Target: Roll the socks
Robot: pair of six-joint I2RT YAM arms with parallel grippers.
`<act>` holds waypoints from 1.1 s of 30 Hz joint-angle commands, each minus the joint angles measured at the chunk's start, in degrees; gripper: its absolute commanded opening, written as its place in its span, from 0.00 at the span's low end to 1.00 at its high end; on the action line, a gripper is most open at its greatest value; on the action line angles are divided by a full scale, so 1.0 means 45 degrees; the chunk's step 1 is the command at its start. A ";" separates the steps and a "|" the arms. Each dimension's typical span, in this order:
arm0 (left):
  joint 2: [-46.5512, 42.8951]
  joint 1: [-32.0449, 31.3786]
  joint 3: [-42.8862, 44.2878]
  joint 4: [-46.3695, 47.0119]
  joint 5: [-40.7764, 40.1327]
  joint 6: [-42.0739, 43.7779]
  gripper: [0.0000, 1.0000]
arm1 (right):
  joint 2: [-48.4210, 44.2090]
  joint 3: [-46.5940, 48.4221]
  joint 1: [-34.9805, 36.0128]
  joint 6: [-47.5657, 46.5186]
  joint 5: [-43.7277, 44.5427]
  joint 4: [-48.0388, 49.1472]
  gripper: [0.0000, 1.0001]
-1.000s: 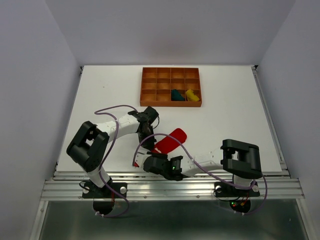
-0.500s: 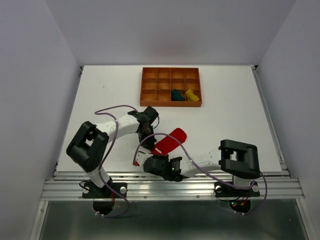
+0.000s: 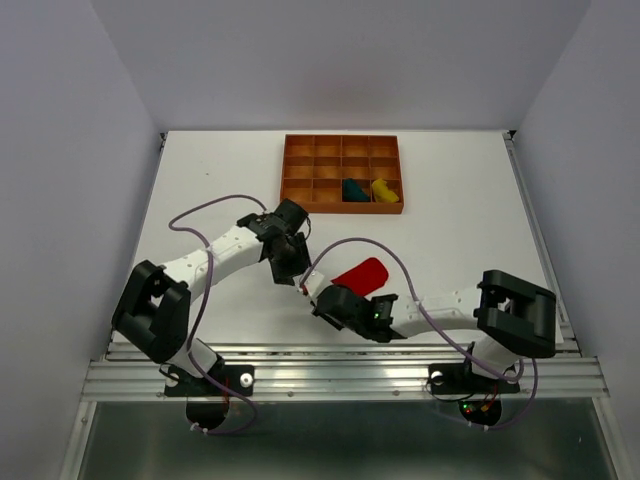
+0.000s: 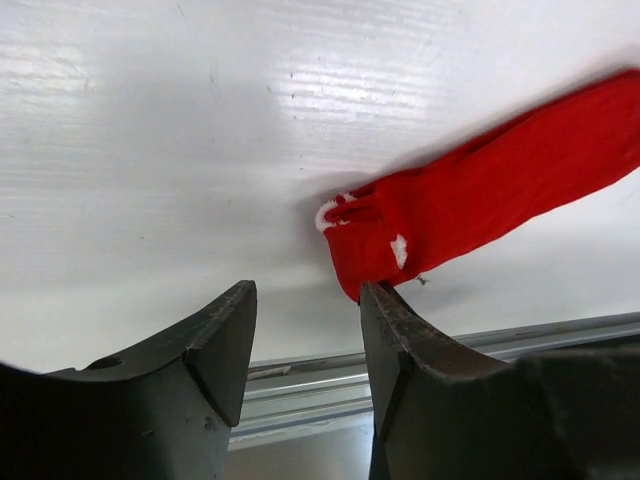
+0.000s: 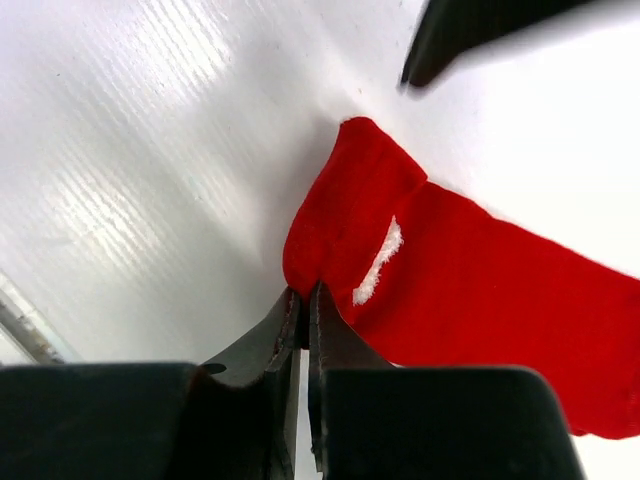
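Red fabric sock (image 3: 362, 275) on white desk (image 3: 220, 180), centre-near. Right claw (image 5: 303, 300) pinched shut on its folded left end. Left claw (image 4: 305, 300) parted, empty, just beside. Dark teal sock (image 3: 353, 189), yellow sock (image 3: 384, 190) far, in orange gridded tray (image 3: 290, 170).

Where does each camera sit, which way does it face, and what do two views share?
Top: fixed above and behind, facing down on the table; left arm and right arm show.
Left wrist: faces down past the open left tool at the red sock.
Right wrist: faces along the right tool, shut on the red sock.
Shared: both wrist views show the sock's folded end.
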 commanded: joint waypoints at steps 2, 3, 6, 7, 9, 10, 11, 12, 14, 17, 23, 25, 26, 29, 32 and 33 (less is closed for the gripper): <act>-0.0837 0.0437 0.0351 0.0135 -0.0430 -0.0042 0.57 | -0.1102 -0.1047 -0.0682 0.2307 -0.2091 0.1410 0.01; -0.0954 0.0515 0.0311 0.0310 -0.0333 -0.0061 0.60 | -0.1452 -0.1436 -0.1071 0.2812 -0.2674 0.1819 0.01; -0.1150 0.0574 -0.0020 0.0798 -0.0041 -0.0178 0.60 | -0.1961 -0.1965 -0.1735 0.4080 -0.3303 0.2388 0.01; -0.1189 0.0574 -0.0118 0.1128 0.0289 -0.0198 0.60 | -0.2080 -0.2160 -0.1893 0.4531 -0.3363 0.2814 0.01; -0.1151 0.0555 -0.0333 0.1404 0.0487 -0.0120 0.60 | -0.2275 -0.3018 -0.2206 0.5704 -0.3713 0.3421 0.01; -0.1131 0.0555 -0.0372 0.1618 0.0662 -0.0062 0.60 | -0.2431 -0.3370 -0.2613 0.6133 -0.3908 0.4314 0.01; -0.1092 0.0555 -0.0469 0.1717 0.0741 -0.0061 0.60 | -0.2471 -0.4088 -0.2830 0.6524 -0.4471 0.4806 0.01; -0.1092 0.0535 -0.0548 0.1834 0.0858 -0.0023 0.60 | -0.2510 -0.4386 -0.3006 0.7263 -0.4709 0.5140 0.01; -0.1111 0.0516 -0.0820 0.2339 0.1228 -0.0041 0.60 | -0.2666 -0.4914 -0.3396 0.7931 -0.4964 0.6056 0.01; -0.1151 0.0263 -0.1055 0.2926 0.1523 -0.0042 0.60 | -0.2978 -0.5695 -0.3671 0.9005 -0.5121 0.6666 0.01; -0.0645 -0.0538 -0.1095 0.3943 0.1815 0.0075 0.60 | -0.3545 -0.7122 -0.4491 1.0393 -0.5566 0.7915 0.01; -0.0255 -0.0753 -0.0882 0.4119 0.1836 0.0095 0.60 | -0.3662 -0.7317 -0.4610 1.0532 -0.5629 0.7916 0.01; -0.0136 -0.0831 -0.0784 0.4159 0.1797 0.0134 0.60 | -0.3663 -0.7338 -0.4610 1.0571 -0.5648 0.7916 0.01; 0.0293 -0.1241 -0.0355 0.4334 0.1621 0.0310 0.60 | -0.3546 -0.7552 -0.4864 1.0863 -0.5823 0.8131 0.01; 0.0994 -0.1612 0.0152 0.4413 0.1504 0.0544 0.60 | -0.3410 -0.7748 -0.5213 1.1000 -0.6117 0.8541 0.01; 0.1191 -0.1671 0.0271 0.4413 0.1562 0.0641 0.60 | -0.3390 -0.7767 -0.5215 1.1001 -0.6195 0.8541 0.01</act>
